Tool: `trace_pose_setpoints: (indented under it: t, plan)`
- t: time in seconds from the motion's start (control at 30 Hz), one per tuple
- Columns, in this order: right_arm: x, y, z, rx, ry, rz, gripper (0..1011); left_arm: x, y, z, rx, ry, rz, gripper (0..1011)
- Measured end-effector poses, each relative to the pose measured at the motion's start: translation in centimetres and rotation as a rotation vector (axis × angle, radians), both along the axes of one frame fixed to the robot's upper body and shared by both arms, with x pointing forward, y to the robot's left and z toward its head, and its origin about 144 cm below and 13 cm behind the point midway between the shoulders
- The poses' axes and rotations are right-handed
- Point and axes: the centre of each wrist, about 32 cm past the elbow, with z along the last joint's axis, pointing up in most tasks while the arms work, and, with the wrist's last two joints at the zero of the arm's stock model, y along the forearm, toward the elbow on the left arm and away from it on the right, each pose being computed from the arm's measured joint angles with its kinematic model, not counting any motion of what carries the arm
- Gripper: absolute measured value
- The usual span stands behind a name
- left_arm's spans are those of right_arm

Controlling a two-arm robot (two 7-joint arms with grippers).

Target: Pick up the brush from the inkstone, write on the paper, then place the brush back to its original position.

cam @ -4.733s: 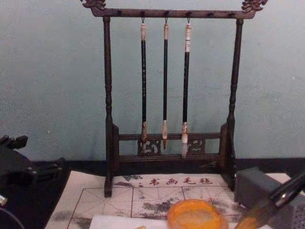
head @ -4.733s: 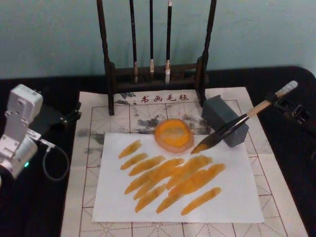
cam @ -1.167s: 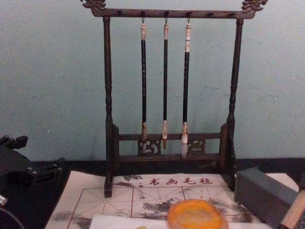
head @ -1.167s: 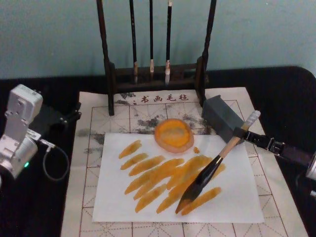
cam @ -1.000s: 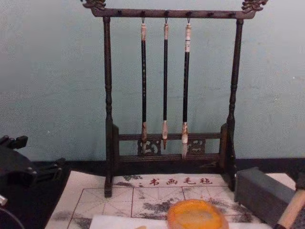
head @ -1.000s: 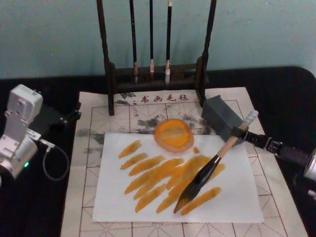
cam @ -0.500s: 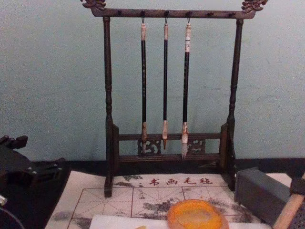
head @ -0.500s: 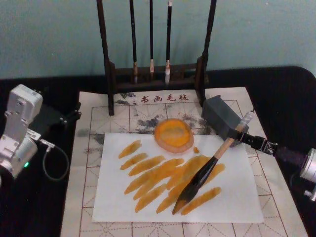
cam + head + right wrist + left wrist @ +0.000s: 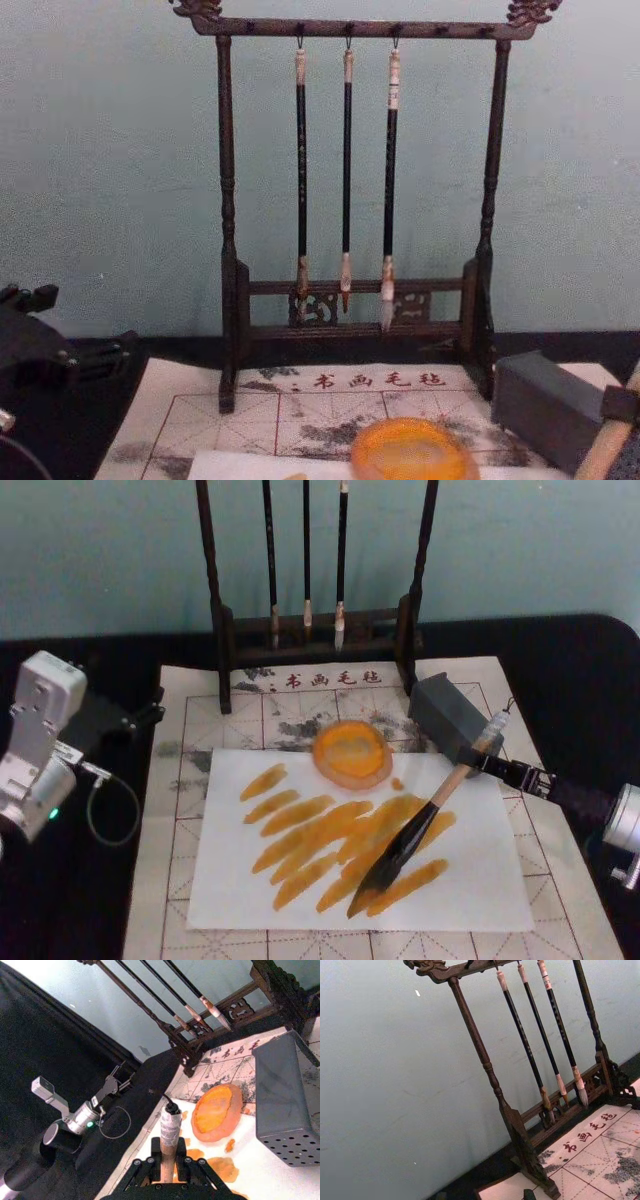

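Moved since 4.7 s ago — the brush [image 9: 425, 815], then held aloft beside the grey block [image 9: 452, 720] with its tip near the inkstone [image 9: 351, 753], now slants down over the paper [image 9: 480, 880]. Its dark tip sits among the orange strokes at the sheet's near middle, seemingly touching. The right gripper [image 9: 481, 759] has come in from the right with it, fingers [image 9: 149, 1172] pinched on the upper wood handle.
Left gripper [image 9: 150, 710]: parked at the left, off the mat.
Wall [image 9: 100, 550]: pale teal, plain.
Table [image 9: 570, 660]: black.
Mat [image 9: 190, 720]: ink-stained, red grid; red characters 书画毛毡 along its far edge.
Paper: white, on the mat, many orange strokes.
Brush rack [image 9: 320, 638]: dark wood, at the mat's far edge — three thin brushes [image 9: 347, 170] hanging.
Grey block: right of the inkstone, perforated end.
Inkstone: orange, on the paper's far edge, apart from the brush tip.
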Motion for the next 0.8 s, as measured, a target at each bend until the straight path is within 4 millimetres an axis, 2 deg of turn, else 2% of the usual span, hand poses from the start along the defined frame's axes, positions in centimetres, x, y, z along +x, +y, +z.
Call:
trace_pose_setpoints:
  t: [0.8]
  plan:
    - [-0.4, -1.8, 0.0, -0.003, -0.001, -0.058, 194, 0.0, 0.0, 0.0, 0.000, 0.000, 0.000, 1001]
